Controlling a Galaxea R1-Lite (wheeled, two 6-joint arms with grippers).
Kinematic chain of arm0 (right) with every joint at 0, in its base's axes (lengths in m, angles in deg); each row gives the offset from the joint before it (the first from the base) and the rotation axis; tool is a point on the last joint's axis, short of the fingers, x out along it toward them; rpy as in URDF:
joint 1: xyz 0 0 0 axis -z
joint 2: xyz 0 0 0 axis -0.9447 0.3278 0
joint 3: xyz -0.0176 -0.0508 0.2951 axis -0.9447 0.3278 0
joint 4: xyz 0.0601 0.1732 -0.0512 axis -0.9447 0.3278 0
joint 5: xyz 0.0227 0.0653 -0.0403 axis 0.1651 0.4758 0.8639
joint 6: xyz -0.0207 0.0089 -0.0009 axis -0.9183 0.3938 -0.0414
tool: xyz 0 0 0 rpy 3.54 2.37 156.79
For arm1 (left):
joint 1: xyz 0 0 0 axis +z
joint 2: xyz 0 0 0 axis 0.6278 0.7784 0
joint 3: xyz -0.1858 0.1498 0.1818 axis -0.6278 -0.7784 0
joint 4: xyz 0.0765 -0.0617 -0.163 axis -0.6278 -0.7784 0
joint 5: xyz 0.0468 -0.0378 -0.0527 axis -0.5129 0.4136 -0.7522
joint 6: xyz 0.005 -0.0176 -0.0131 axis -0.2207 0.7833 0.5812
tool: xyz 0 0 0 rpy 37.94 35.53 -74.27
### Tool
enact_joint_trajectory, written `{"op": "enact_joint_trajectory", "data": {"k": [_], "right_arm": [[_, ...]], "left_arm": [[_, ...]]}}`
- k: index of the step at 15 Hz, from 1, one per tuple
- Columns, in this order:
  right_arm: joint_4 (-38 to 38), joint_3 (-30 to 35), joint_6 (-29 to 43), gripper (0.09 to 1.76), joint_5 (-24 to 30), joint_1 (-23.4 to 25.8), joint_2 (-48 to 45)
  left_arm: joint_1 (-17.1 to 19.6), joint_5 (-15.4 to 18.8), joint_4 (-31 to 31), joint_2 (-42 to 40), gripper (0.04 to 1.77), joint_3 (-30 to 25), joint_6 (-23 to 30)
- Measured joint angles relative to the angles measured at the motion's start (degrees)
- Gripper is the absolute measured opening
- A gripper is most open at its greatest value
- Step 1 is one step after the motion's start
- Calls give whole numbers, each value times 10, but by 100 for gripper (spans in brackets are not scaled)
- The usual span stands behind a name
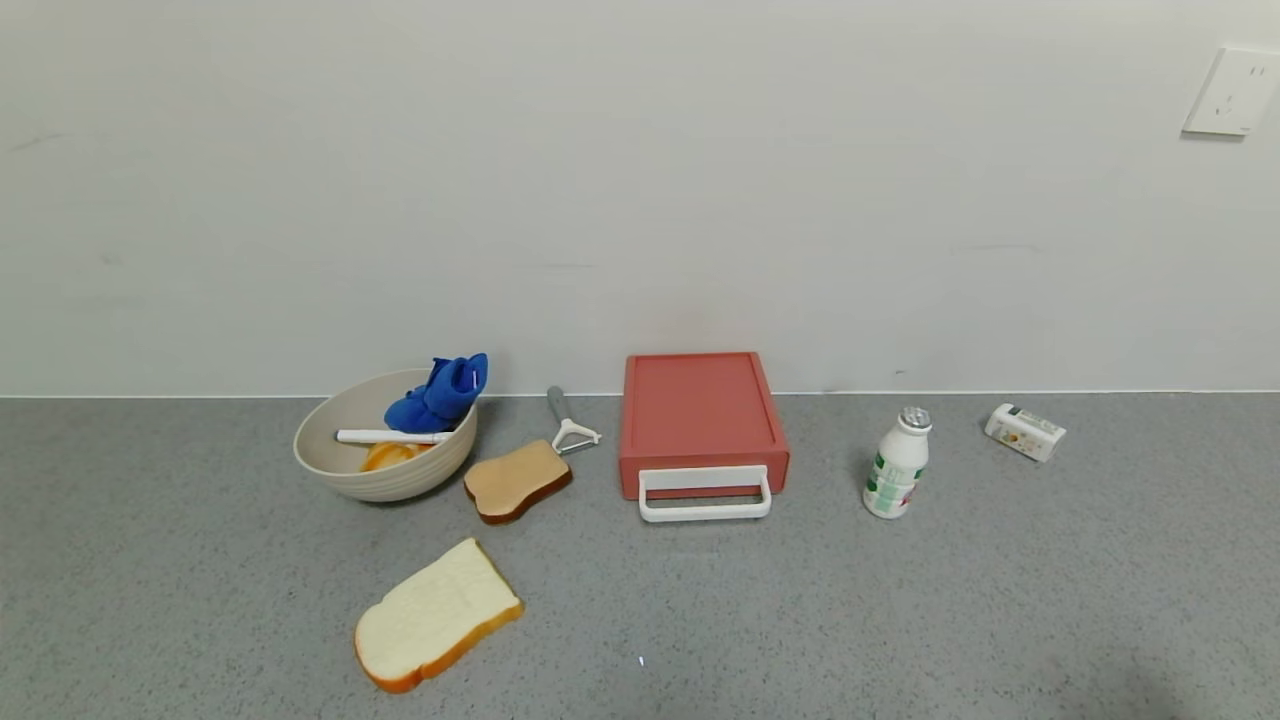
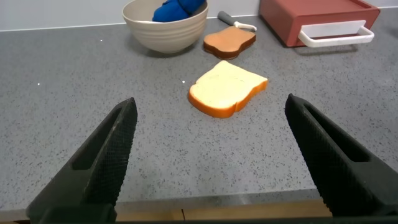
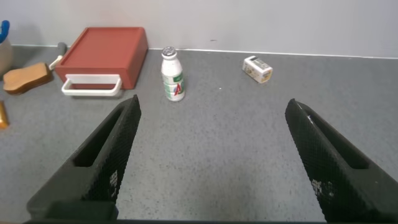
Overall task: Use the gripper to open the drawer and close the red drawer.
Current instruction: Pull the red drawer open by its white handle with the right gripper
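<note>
The salmon-red drawer (image 1: pixel 700 420) sits shut against the back wall, its white loop handle (image 1: pixel 705 494) facing front. It also shows in the left wrist view (image 2: pixel 317 18) and the right wrist view (image 3: pixel 106 50). Neither gripper shows in the head view. My left gripper (image 2: pixel 211 106) is open and empty, low over the counter's front edge, far from the drawer. My right gripper (image 3: pixel 211 106) is open and empty over bare counter, with the drawer well ahead and off to one side.
A beige bowl (image 1: pixel 385 450) holds a blue cloth and a white pen. A brown toast slice (image 1: pixel 517 481), a peeler (image 1: pixel 568 421) and a white bread slice (image 1: pixel 437 615) lie left of the drawer. A white bottle (image 1: pixel 897 463) and a small carton (image 1: pixel 1024 432) stand right.
</note>
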Motion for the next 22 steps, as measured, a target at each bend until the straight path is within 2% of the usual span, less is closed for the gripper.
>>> {"op": "enact_joint_trajectory", "data": {"k": [4,6,10,12,15,19,22], "right_arm": [[0,0,0,171,0,0,0],[16,-65,0,171,10,-4,88],[68,-235,2,171,16,-37,287],[111,-322,14,171,2,-68,367],[150,-426,63,171,-41,-141,474],[161,-485,139,171,-114,-250,570],[162,-508,176,171,-147,-306,625]], "left_arm": [[0,0,0,0,172,0,0],[0,0,0,0,172,0,0],[0,0,0,0,172,0,0],[0,0,0,0,172,0,0],[0,0,0,0,172,0,0],[0,0,0,0,172,0,0],[0,0,0,0,172,0,0]]}}
